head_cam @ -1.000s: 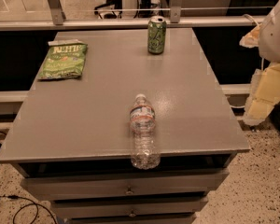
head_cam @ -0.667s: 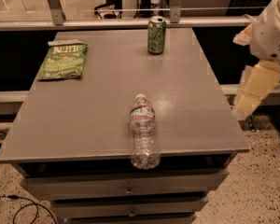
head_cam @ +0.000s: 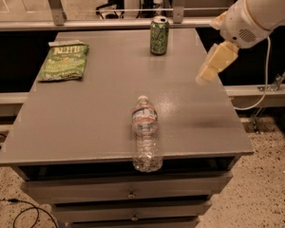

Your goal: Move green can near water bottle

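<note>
Green aluminium soda can (head_cam: 159, 35) stands upright, left of and beyond my gripper (head_cam: 207, 72). The gripper holds nothing; it is fully open.

Chip bag (head_cam: 64, 61) reads "KETTLE"; green can (head_cam: 159, 36), water bottle (head_cam: 145, 134) labels unreadable; gripper (head_cam: 206, 74) over right edge of table (head_cam: 99, 103)

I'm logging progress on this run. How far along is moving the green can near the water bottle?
Done: only moving the gripper in over the table; the green can stands at the far edge of the table, well apart from the water bottle lying at the near edge. In hand: the gripper hangs over the table's right side, carrying nothing. Left: grasp the can, set it by the bottle.
</note>
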Available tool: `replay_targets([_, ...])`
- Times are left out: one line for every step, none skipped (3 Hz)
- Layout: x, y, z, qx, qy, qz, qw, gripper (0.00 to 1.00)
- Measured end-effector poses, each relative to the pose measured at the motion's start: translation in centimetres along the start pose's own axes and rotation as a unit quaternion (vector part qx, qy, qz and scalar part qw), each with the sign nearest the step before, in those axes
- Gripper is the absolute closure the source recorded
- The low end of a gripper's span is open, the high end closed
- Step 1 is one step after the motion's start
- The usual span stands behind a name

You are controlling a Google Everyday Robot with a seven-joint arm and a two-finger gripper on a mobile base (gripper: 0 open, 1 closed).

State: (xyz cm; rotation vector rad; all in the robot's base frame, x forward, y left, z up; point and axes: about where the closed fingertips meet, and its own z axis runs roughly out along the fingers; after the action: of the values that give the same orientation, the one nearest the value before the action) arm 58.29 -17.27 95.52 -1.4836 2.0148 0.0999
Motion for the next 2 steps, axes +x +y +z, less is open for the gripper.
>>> replay_targets([-1.7,-3.2,2.3,0.001,-0.053,0.019,0.9984,0.00])
replay_targets([-4.4,-7.4,5.3,0.013,-0.115,0.048,0.9921,0.00])
